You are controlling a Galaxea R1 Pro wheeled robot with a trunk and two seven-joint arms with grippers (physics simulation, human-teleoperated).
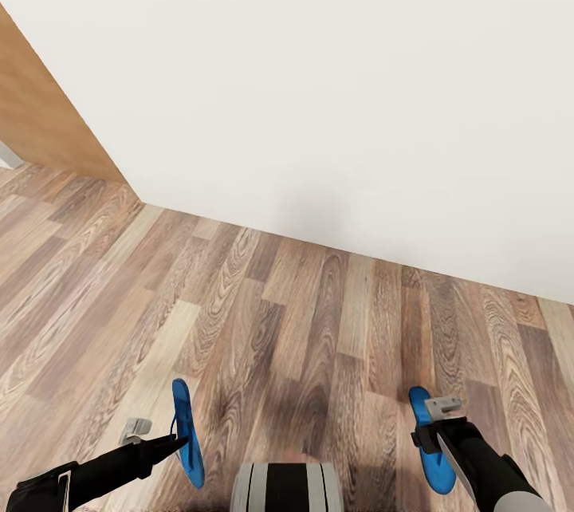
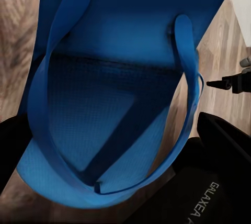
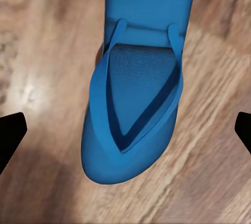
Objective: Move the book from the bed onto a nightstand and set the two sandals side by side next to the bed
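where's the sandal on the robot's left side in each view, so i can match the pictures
Head view: the left sandal stands on edge, low and left, at the left gripper.
Left wrist view: it spans most of the picture, straps facing the camera.
Right wrist view: the sandal here is the other one, the right sandal.
Shared landmark: the wood-plank floor under both.

The heel of the left sandal (image 2: 104, 130) was cut off at the left wrist frame's edge, as was the right sandal (image 3: 137, 103) in its wrist view; the right gripper's fingertips (image 3: 10, 135) were barely shown at the borders
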